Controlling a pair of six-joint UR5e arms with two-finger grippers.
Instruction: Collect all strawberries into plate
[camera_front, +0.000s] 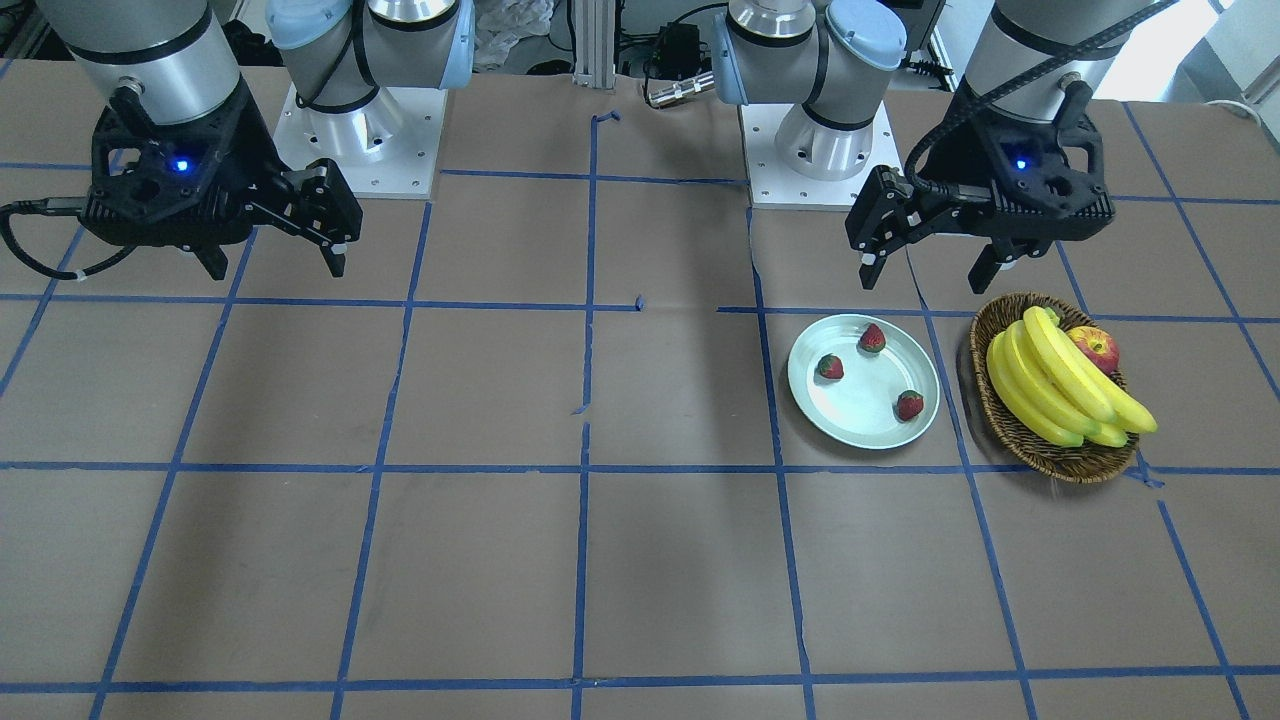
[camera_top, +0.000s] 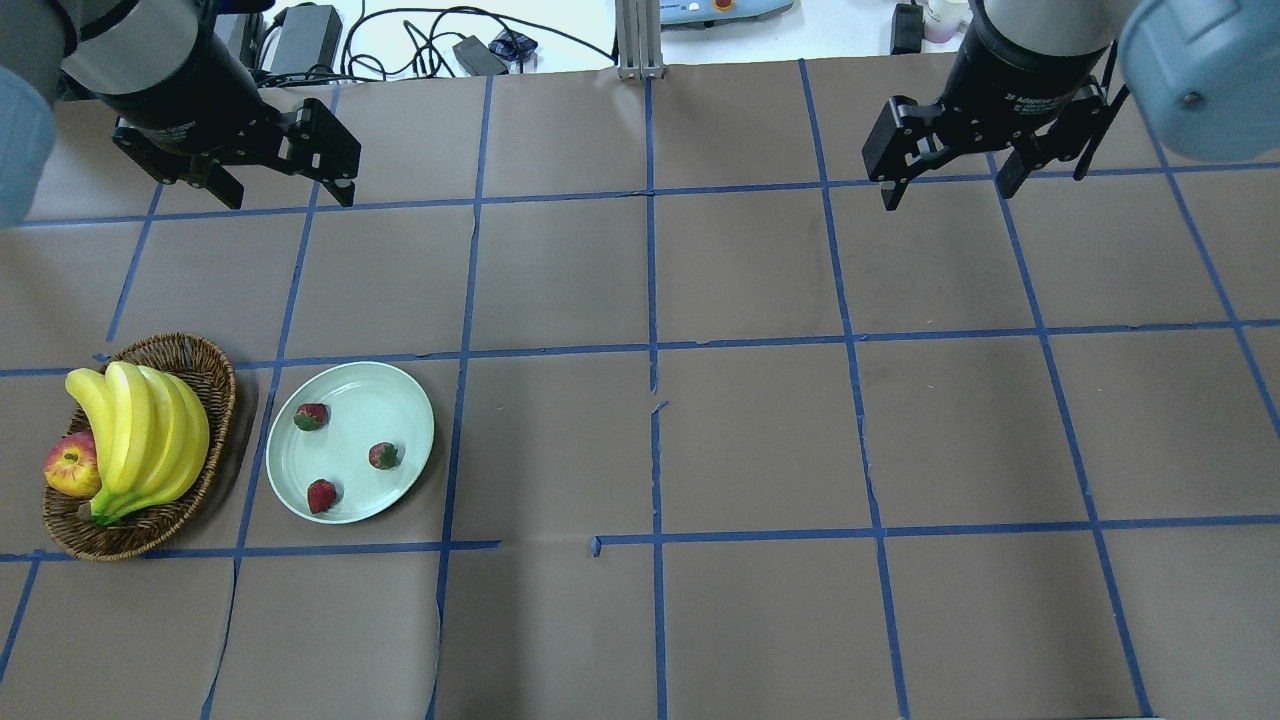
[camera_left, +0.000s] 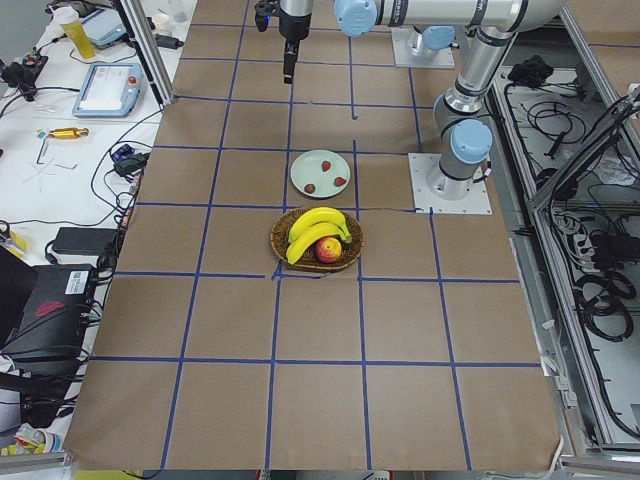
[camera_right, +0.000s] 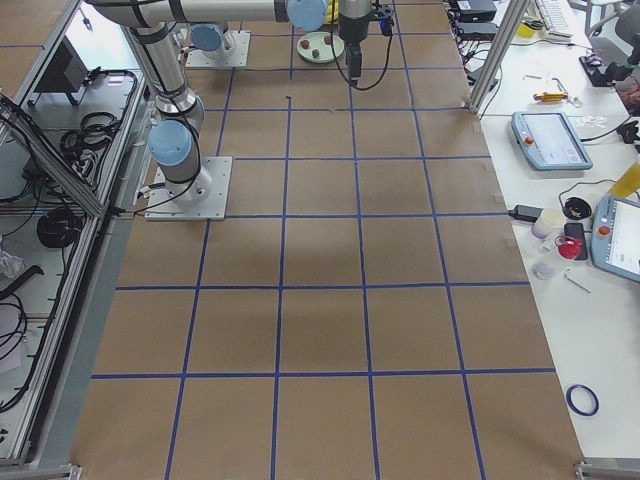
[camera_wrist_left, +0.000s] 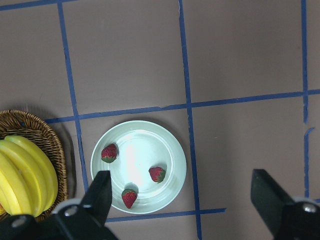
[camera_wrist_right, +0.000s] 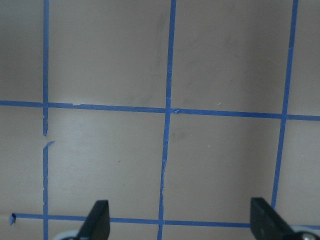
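All three strawberries (camera_front: 872, 338) (camera_front: 830, 367) (camera_front: 909, 405) lie apart from one another inside the pale mint-green plate (camera_front: 860, 400), on the robot's left half of the table. The overhead view shows the same strawberries (camera_top: 310, 416) (camera_top: 383, 456) (camera_top: 321, 495) on the plate (camera_top: 355, 415). My left gripper (camera_front: 925, 283) hangs open and empty, raised high above the plate. Its wrist view looks down on the plate (camera_wrist_left: 135, 160) between its spread fingers (camera_wrist_left: 102, 192). My right gripper (camera_top: 947, 195) is open and empty over bare table far to the other side.
A brown wicker basket (camera_front: 1010, 425) with a bunch of bananas (camera_front: 1050, 390) and a red-yellow apple (camera_front: 1095, 348) stands right beside the plate, on its outer side. Brown paper with blue tape lines (camera_top: 650, 350) covers the table. Both arm bases (camera_front: 820, 150) stand at the robot's edge.
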